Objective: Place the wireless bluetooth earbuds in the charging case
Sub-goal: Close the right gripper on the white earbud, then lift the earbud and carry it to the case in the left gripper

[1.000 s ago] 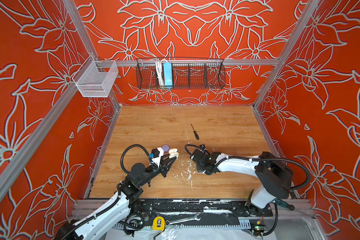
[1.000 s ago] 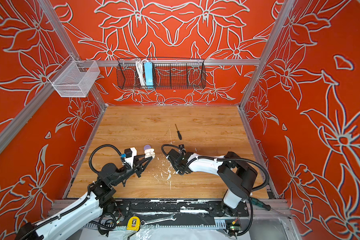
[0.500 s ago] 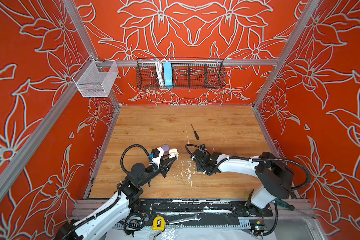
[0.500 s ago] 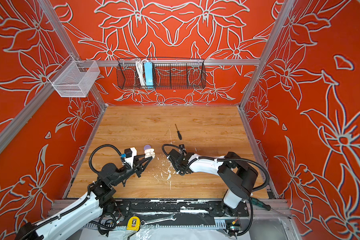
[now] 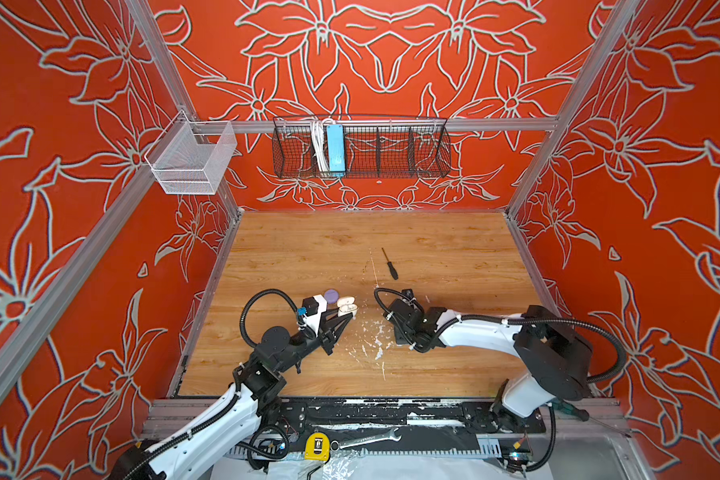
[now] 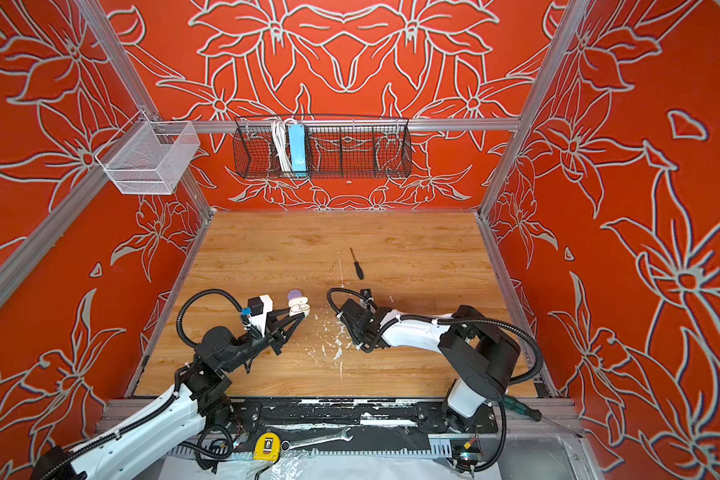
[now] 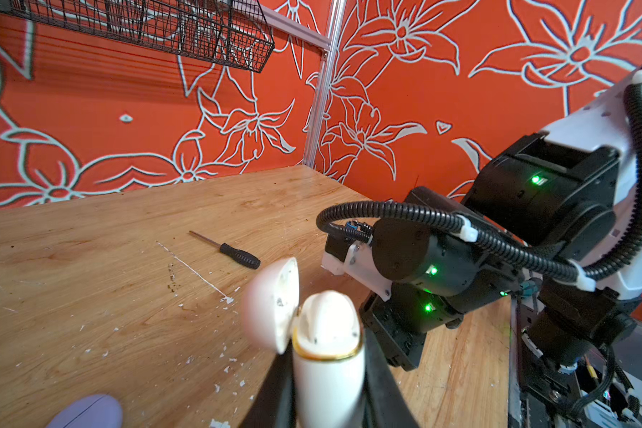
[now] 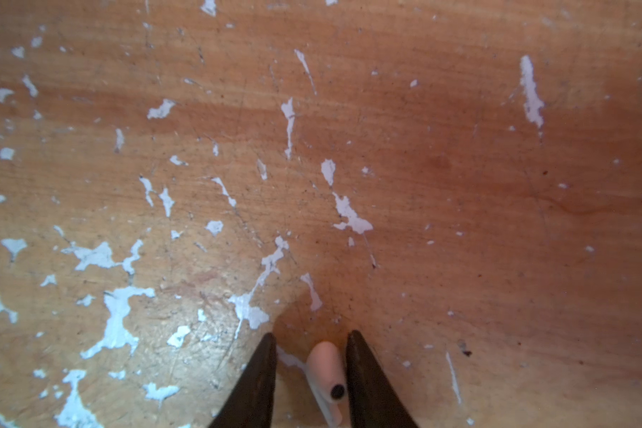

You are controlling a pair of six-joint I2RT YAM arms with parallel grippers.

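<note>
Right fingers (image 8: 367, 378), parted, straddle the cream earbud (image 8: 325, 365), perhaps touching it; left fingers (image 7: 275, 400) clench the case (image 7: 328, 381).

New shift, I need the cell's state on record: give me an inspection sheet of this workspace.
Surface: wooden table, scattered white flecks.
Job's things: cream case, lid open; lavender case on table; cream earbud on table.
Clutter: screwdriver on table.
Grippers: left gripper shut on cream case; right gripper open, straddling cream earbud.
Cables: black hose loops at both wrists.
Surroundings: red floral walls; wire basket holding blue power strip; tape measure and wrench on front rail.
</note>
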